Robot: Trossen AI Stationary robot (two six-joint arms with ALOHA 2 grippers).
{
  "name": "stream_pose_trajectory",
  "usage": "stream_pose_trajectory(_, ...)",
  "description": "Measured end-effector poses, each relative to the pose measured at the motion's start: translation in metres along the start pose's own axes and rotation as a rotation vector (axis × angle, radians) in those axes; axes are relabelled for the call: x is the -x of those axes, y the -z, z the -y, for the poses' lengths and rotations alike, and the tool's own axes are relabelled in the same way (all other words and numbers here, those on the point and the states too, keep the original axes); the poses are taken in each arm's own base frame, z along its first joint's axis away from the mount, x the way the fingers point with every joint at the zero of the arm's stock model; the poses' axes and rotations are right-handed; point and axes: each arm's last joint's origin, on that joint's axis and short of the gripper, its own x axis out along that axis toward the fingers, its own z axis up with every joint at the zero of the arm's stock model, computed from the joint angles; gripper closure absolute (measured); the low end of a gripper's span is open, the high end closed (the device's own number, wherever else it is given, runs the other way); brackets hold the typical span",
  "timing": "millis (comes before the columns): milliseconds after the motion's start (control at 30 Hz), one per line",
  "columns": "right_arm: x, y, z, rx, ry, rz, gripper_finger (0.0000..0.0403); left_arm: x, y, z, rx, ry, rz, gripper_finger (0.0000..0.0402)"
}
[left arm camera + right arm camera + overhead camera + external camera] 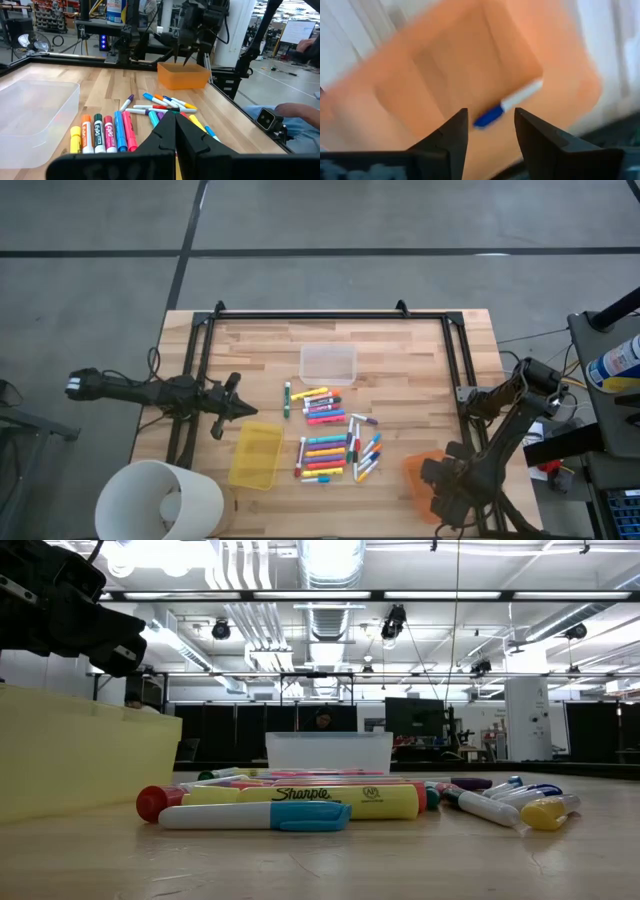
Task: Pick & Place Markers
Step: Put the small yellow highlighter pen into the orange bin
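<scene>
Two arms share your counter (400,340): the left pincer (217,425) waits shut at nine o'clock. Above the orange bin (420,472) at five o'clock, your right pincer (491,131) stands open, empty; a white, blue-capped marker (509,109) lies inside. Next, fetch from the central markers (330,438).

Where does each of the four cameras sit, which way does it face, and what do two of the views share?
High view: overhead, looking straight down on the table; both arms show, the right gripper over the orange bin.
Low view: at table-top height, looking level across the markers; one dark arm shows at upper left.
Left wrist view: looks past the shut left gripper.
Right wrist view: looks past the open right gripper at a blue-capped white marker.
Shared: high and left wrist views both show the orange bin.
</scene>
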Motion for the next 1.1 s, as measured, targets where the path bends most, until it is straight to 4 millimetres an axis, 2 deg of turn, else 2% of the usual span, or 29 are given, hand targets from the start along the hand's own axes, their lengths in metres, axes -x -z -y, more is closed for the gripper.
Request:
stream_pose_trajectory(300,0.007,-0.019,0.003,0.078,0.014,0.188,0.0263,0.0,0.0,0.0,0.0,0.0,0.001,0.0401)
stream_pose_trajectory(767,0.006,-0.072,0.005,0.32,0.023,0.364,0.0269,0.0,0.0,0.0,0.0,0.0,0.001,0.0401)
stream_pose_trajectory(1100,0.01,-0.108,-0.004,0.493,-0.087,0.529,0.0278,0.0,0.0,0.0,0.0,0.0,0.0,0.0401)
